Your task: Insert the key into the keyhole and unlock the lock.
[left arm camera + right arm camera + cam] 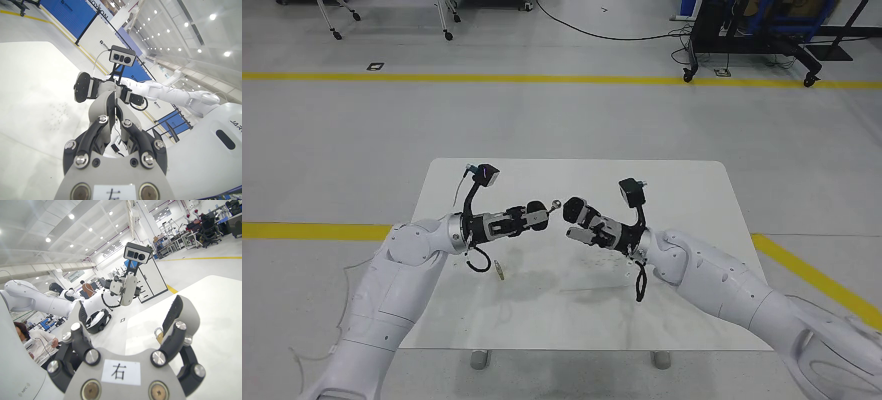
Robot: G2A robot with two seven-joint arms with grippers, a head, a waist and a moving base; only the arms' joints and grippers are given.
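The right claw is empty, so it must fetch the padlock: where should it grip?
Probably the brass body of the padlock, pinched across its flat faces from above: it rests on the table, and the thin rounded shackle would slip.

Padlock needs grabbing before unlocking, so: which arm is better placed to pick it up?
Probably right: the right gripper has open, empty jaws; the left gripper is shut on the key. The padlock lies on the table.

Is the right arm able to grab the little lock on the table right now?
Probably yes: the right gripper is open and empty, and the lock lies bare on the table. The left arm hangs close beside it, though.
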